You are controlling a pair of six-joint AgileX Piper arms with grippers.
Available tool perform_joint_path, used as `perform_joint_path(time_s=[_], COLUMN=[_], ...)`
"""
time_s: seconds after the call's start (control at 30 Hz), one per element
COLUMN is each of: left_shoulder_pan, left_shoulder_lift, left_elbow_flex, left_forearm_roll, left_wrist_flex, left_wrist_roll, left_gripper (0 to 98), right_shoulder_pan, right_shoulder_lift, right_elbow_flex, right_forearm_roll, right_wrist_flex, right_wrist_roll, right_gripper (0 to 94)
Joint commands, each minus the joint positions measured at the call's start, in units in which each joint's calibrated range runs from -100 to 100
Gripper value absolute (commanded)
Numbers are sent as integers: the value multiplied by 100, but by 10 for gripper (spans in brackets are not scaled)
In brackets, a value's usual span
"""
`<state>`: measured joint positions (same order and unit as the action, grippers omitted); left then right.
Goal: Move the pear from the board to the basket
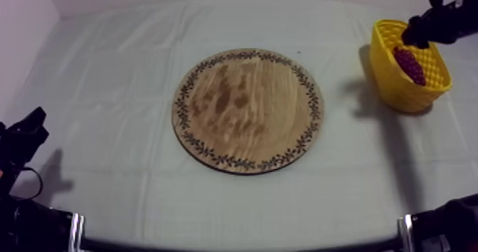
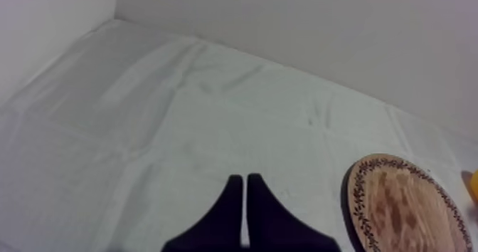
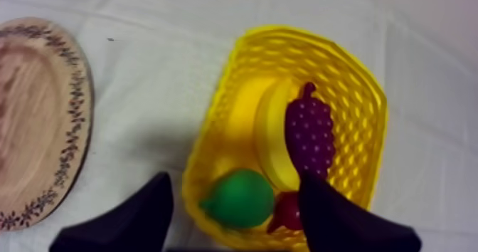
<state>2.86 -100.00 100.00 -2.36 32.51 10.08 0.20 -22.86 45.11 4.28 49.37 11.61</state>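
The green pear [image 3: 242, 198] lies inside the yellow basket [image 3: 313, 41], at the end nearest the camera. My right gripper [image 3: 237, 178] hangs over it, open, one finger on each side and apart from the fruit. From above, that gripper [image 1: 416, 34] sits over the basket [image 1: 405, 91] at the table's far right. The round wooden board [image 1: 247, 111] in the middle of the table carries nothing. My left gripper [image 2: 238, 178] is shut on nothing, its fingers lying together as a wedge, and rests low at the left [image 1: 32, 123].
Also in the basket are a banana [image 3: 274, 127], a bunch of purple grapes [image 3: 309, 134] and a small red fruit [image 3: 288, 211] beside the pear. The board's edge [image 3: 35, 119] lies a short way from the basket. Bare cloth surrounds the board.
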Motion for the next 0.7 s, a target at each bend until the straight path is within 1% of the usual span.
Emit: perform_joint_path(time_s=[0.0, 0.17, 0.3, 0.4, 0.5, 0.67], left_shoulder_pan=[0, 0, 0, 0, 0, 0], left_shoulder_lift=[0, 0, 0, 0, 0, 0], left_elbow_flex=[0, 0, 0, 0, 0, 0], left_forearm_roll=[-1, -1, -1, -1, -1, -1], left_wrist_flex=[-1, -1, -1, -1, -1, -1], left_wrist_roll=[1, 1, 1, 1, 1, 1], left_gripper=[1, 1, 1, 1, 1, 1], right_shoulder_pan=[-59, -186, -238, -226, -189, -134], right_shoulder_lift=[-972, -2226, -3363, -4242, -5005, -5970], right_elbow_flex=[493, 1555, 2412, 3077, 3658, 4333], right_forearm_roll=[-83, -368, -644, -808, -868, -817], right_wrist_flex=[-201, -775, -1055, -1155, -1161, -1148], right_wrist_roll=[75, 346, 577, 711, 778, 716], right_gripper=[449, 417, 383, 313, 254, 192])
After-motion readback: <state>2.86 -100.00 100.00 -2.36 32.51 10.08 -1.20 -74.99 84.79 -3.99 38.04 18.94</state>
